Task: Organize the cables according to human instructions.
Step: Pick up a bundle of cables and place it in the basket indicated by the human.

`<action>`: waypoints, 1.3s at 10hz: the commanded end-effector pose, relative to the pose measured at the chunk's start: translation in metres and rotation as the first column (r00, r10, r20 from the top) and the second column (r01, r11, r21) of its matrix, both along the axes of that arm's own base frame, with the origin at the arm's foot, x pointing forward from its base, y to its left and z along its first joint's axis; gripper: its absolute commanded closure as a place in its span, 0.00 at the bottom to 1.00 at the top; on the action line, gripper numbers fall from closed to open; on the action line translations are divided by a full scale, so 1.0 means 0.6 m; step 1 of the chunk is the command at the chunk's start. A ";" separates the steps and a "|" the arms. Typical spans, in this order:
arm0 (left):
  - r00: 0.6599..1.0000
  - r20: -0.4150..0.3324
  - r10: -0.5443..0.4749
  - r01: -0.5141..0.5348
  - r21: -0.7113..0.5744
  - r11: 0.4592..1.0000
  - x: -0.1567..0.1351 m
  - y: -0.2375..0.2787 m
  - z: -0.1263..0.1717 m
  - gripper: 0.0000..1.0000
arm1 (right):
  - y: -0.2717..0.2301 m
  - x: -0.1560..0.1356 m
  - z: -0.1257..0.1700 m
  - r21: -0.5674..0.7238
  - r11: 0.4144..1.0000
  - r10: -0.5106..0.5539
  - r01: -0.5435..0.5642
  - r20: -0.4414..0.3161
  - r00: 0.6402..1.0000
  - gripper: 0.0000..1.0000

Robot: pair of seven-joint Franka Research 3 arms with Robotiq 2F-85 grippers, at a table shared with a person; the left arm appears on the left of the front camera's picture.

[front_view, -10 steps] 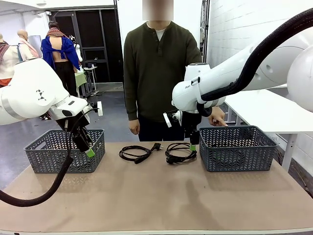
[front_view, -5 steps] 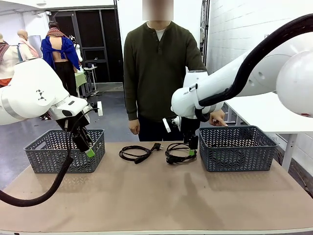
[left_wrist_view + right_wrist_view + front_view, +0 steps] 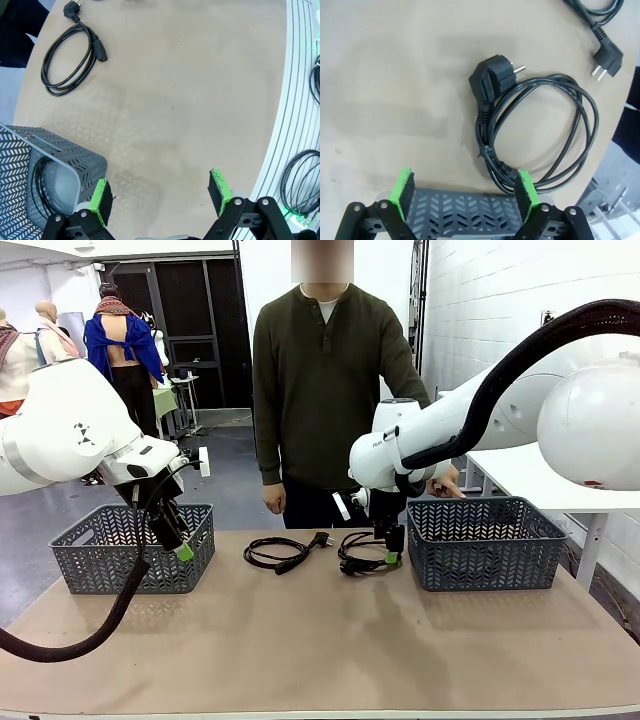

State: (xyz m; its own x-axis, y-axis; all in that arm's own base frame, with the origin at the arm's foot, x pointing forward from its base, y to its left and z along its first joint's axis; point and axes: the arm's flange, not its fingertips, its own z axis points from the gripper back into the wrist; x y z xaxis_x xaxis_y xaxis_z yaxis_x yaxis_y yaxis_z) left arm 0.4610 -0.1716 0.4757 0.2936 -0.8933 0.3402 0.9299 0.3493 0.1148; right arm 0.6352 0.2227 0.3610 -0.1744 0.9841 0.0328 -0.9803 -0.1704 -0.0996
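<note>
Two coiled black cables lie mid-table near the far edge: the left cable (image 3: 278, 552) (image 3: 70, 57) and the right cable (image 3: 362, 553) (image 3: 540, 135), whose chunky plug (image 3: 495, 75) points away from the coil. My right gripper (image 3: 392, 552) (image 3: 462, 192) hangs open just above the right cable's edge, beside the right basket (image 3: 485, 540). Over the inner corner of the left basket (image 3: 135, 550) (image 3: 45, 165) my left gripper (image 3: 180, 545) (image 3: 160, 197) is open and holds nothing. A black cable (image 3: 37, 182) lies inside that basket. The human (image 3: 325, 390) stands at the far side, one hand (image 3: 445, 483) over the right basket.
The near half of the tan table (image 3: 320, 640) is bare. The plug of the left cable (image 3: 607, 57) lies close to the right coil. The right basket's rim (image 3: 465, 210) sits just beside my right fingers. Loose cords (image 3: 300, 180) lie beyond the table's metal edge.
My right arm has come down, bringing its open gripper low over the right cable. The left arm and both cables have stayed put.
</note>
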 end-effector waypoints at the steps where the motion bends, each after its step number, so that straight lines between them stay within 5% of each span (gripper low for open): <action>1: 1.000 0.002 0.002 -0.002 0.001 1.000 -0.001 0.000 0.002 0.00 | 0.003 0.017 -0.010 -0.021 1.000 -0.010 0.011 0.023 1.000 0.00; 4: 1.000 0.002 0.002 -0.002 0.001 1.000 -0.001 0.000 0.002 0.00 | 0.009 0.032 -0.030 -0.049 0.999 -0.018 0.022 0.070 0.997 0.00; 13: 1.000 0.002 0.002 -0.002 0.001 1.000 -0.001 0.000 0.002 0.00 | 0.012 0.056 -0.079 -0.071 0.997 -0.025 0.025 -0.007 1.000 0.00</action>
State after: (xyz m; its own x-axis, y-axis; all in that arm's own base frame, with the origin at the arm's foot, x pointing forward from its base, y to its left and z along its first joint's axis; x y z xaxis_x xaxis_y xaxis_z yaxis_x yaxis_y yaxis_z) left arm 0.4610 -0.1716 0.4757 0.2936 -0.8934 0.3402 0.9300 0.3493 0.1148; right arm 0.6617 0.2265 0.3126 -0.1687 0.9857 -0.0037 -0.9818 -0.1684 -0.0878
